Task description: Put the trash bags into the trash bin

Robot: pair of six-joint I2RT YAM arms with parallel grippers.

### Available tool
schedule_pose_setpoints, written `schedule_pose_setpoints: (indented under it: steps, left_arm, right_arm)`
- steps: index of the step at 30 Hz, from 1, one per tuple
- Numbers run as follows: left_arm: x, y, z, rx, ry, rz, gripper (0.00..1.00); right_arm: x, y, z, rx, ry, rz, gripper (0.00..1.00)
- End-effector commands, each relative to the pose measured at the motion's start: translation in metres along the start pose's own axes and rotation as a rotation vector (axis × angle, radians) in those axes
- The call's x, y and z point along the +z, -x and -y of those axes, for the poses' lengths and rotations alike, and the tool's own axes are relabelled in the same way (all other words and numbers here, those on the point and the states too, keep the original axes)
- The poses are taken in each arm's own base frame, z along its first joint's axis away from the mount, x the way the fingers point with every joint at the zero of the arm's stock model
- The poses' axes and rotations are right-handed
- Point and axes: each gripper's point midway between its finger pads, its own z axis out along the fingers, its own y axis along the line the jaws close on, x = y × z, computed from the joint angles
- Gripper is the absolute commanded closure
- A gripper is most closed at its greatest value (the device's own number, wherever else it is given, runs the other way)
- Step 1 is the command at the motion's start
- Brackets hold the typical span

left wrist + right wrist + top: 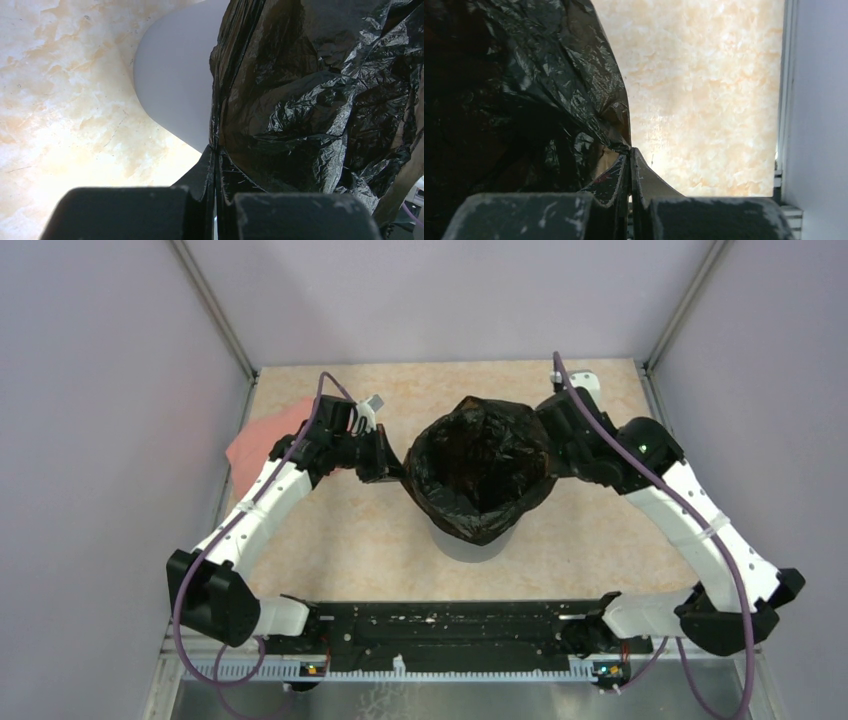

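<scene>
A glossy black trash bag point(485, 468) hangs open over the grey round bin point(470, 545), of which only the lower wall shows below the bag. My left gripper point(395, 462) is shut on the bag's left rim; in the left wrist view the jaws point(216, 155) pinch the black film, with the bin's wall point(175, 80) beside the bag point(320, 85). My right gripper point(553, 448) is shut on the bag's right rim; in the right wrist view point(629, 152) the plastic point(524, 100) is clamped at the fingertips. The bag's mouth is stretched between both grippers.
A salmon-pink folded cloth point(262, 440) lies at the table's left edge behind the left arm. Grey walls enclose the table on the left, back and right; the right wall and its rail point(781, 125) stand close to the right gripper.
</scene>
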Motion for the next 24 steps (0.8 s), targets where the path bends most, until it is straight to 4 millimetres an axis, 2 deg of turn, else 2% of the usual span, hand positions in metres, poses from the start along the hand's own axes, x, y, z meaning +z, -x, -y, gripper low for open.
schedule_pose_setpoints:
  steps: [1, 7, 11, 24]
  left_arm:
    - [-0.003, 0.008, 0.011, 0.033, -0.035, 0.043, 1.0]
    - [0.001, 0.004, 0.006, 0.019, -0.031, 0.038, 1.0]
    - [0.003, 0.006, 0.001, 0.016, -0.012, 0.049, 1.0]
    - [0.019, 0.004, -0.019, -0.026, 0.05, 0.022, 1.0]
  right_arm:
    - [-0.002, -0.002, -0.002, 0.124, 0.102, 0.041, 1.0]
    - [0.016, -0.034, -0.002, 0.191, 0.132, 0.0, 1.0]
    - [0.022, -0.044, -0.008, 0.225, 0.166, -0.006, 1.0]
    - [0.047, -0.081, 0.0, 0.246, 0.127, -0.044, 1.0]
